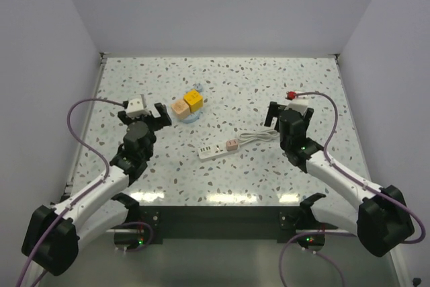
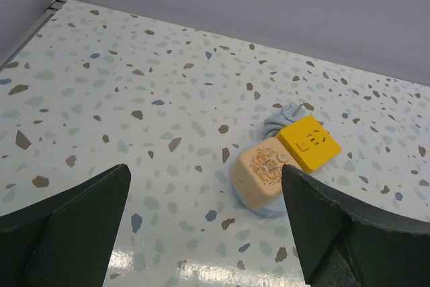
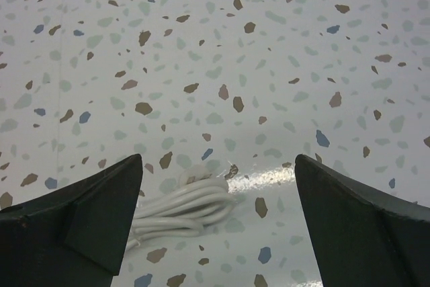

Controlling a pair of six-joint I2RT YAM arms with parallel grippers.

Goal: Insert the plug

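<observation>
The small dusty-pink plug [image 1: 231, 144] sits at the right end of a white power strip [image 1: 212, 152] in the middle of the table; I cannot tell how deep it is seated. Its white cord lies bundled [image 1: 259, 137] to the right and shows in the right wrist view [image 3: 185, 205]. My right gripper [image 1: 289, 116] is open and empty, above the table just right of the bundle [image 3: 218, 166]. My left gripper [image 1: 142, 115] is open and empty at the left, facing the cubes [image 2: 205, 179]. The plug is out of both wrist views.
A peach cube [image 1: 179, 107] [image 2: 264, 176] and a yellow cube [image 1: 194, 101] [image 2: 308, 142] rest on a light-blue coiled cord [image 2: 285, 113] left of centre. White walls close the table on three sides.
</observation>
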